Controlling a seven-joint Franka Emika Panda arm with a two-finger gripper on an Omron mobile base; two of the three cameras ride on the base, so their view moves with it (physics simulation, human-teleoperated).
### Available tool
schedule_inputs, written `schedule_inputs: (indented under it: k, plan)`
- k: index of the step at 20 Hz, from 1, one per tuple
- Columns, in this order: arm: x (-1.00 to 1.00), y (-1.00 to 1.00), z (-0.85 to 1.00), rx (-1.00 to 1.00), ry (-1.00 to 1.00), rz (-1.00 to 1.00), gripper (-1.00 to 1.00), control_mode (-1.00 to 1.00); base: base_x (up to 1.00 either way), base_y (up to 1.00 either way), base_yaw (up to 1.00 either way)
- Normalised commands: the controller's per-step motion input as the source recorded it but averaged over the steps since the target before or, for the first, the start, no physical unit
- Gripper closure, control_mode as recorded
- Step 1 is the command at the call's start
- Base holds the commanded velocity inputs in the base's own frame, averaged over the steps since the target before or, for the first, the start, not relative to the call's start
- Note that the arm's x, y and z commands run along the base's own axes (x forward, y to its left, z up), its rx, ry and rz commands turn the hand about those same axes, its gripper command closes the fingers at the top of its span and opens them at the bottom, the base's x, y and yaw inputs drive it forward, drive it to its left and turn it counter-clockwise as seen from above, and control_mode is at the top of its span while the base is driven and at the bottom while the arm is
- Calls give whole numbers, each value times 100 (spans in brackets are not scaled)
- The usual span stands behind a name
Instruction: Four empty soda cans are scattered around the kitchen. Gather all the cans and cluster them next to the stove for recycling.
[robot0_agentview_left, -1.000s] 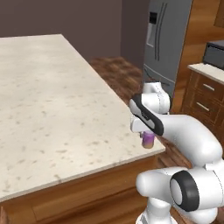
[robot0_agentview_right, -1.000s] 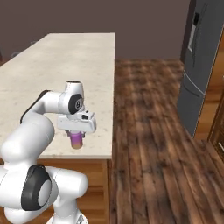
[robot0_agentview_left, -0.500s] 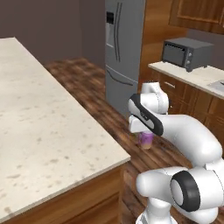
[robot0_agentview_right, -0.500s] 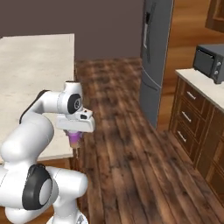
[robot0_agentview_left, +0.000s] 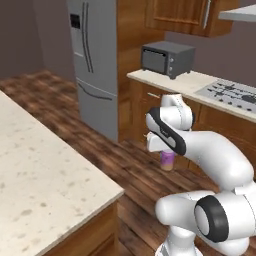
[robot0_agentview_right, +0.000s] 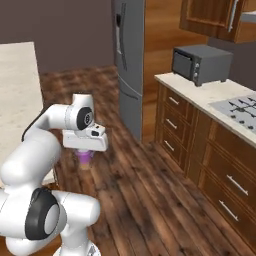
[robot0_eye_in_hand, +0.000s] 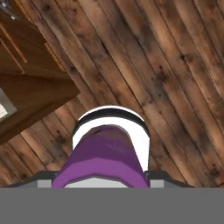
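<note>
- Purple soda can (robot0_agentview_left: 167, 160) hangs upright between the fingers, long axis vertical, pale band end pointing down at the wood floor (robot0_agentview_right: 150, 195)
- Gripper (robot0_agentview_right: 85, 154) clenched on the can's upper part
- Stove (robot0_agentview_right: 239, 107) lies well off to the right

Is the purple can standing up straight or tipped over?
Straight up. The can hangs upright under the claw, above the wooden floor, purple on top and pale band at the bottom.

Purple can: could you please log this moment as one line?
gripper: shut on purple can | can: above wood floor | stove: on counter, off to the right
</note>
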Motion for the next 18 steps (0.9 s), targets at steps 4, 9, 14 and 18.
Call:
schedule_inputs:
  k: [4, 9, 14, 18]
  plan:
    - [0, 0, 0, 0, 0, 0, 100, 100, 2, -46, -36]
    - [0, 0, 0, 0, 0, 0, 100, 100, 1, -54, -35]
    - [0, 0, 0, 0, 0, 0, 100, 100, 0, -59, -33]
    - [0, 0, 0, 0, 0, 0, 100, 100, 0, -58, -33]
